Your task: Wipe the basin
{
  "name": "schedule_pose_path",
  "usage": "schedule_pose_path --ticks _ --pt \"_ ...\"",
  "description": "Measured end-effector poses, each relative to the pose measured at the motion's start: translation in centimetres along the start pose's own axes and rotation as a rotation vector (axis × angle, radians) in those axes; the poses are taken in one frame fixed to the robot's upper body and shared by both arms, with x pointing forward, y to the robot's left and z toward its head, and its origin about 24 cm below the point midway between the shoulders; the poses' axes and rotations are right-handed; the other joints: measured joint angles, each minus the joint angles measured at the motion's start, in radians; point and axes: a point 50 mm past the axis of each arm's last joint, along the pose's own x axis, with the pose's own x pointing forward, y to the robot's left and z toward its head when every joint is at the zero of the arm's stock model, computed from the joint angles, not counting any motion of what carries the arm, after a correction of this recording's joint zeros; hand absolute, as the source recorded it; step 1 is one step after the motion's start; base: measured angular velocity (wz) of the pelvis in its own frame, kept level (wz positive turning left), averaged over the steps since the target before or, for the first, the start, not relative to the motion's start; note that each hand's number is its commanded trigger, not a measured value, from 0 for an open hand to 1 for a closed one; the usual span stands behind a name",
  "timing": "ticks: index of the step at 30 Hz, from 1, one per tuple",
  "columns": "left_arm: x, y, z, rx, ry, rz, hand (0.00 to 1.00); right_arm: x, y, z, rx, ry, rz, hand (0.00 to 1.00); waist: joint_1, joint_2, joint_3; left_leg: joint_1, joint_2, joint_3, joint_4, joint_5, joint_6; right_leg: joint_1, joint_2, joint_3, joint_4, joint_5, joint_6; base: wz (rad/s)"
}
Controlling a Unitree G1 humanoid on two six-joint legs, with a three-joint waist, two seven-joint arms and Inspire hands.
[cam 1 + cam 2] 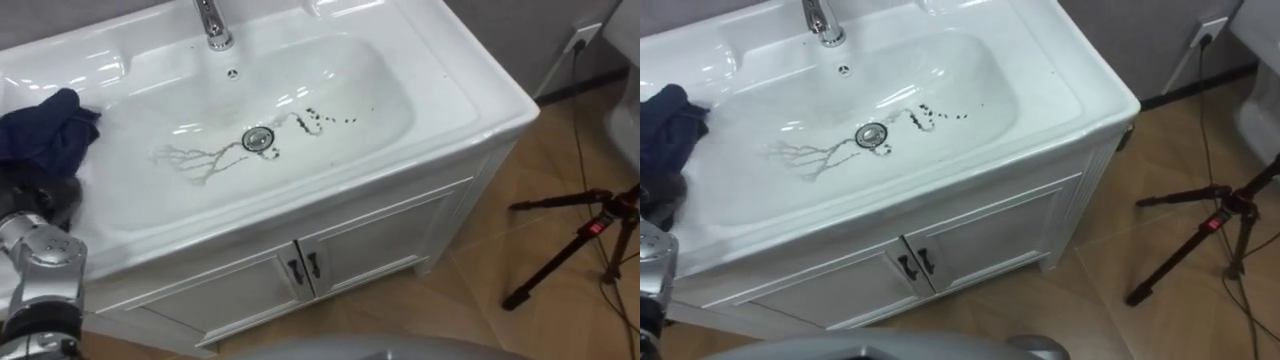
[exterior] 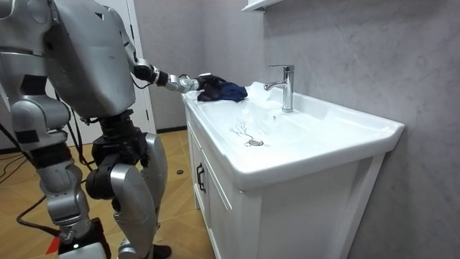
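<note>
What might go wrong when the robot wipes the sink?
The cloth sits bunched at the edge of the basin by the left hand, far from the dark marks by the drain; a short wipe may miss them. A wide sweep might bump the faucet.

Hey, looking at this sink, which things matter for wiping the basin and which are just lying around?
For the job: the basin, the dark marks in it, the blue cloth on its left rim, and the left hand at the cloth.

Just about: the tap, the cupboard doors, the tripod on the floor, and the wall socket.
</note>
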Motion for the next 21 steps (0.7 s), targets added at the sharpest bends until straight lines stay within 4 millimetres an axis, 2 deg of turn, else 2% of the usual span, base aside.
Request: schedule_pose_path --ticks 7,17,19,21 --pt "0.9 1.1 -0.5 0.039 0.026 0.006 1.00 0.0 -0.3 0.0 -0.001 0.002 -0.007 0.00 0.001 0.013 -0.0015 -0.005 -0.001 0.003 -0.006 0.000 0.000 -0.004 -0.001 -0.004 0.005 0.000 -0.001 -0.01" --pt "0.9 1.0 -0.5 0.041 0.035 -0.007 1.00 -0.1 -1.0 0.6 -0.003 -0.012 -0.027 0.00 0.000 0.021 -0.0017 -0.004 -0.009 0.004 0.001 0.004 0.005 -0.005 -0.015 -0.016 0.005 -0.015 0.007 0.04" --pt "0.9 0.8 -0.5 0.041 0.033 -0.012 1.00 -0.1 -1.0 0.6 -0.002 -0.011 -0.027 0.00 -0.003 0.021 -0.0017 -0.005 -0.012 0.011 0.002 0.005 0.006 -0.004 -0.020 -0.024 0.007 -0.019 0.010 0.10" --pt "0.8 0.6 -0.3 0.035 0.032 -0.017 1.00 -0.1 -1.0 0.5 -0.002 -0.008 -0.026 0.00 -0.002 0.021 -0.0017 -0.004 -0.014 0.042 0.002 0.006 0.009 -0.004 -0.022 -0.024 0.011 -0.022 0.014 0.04"
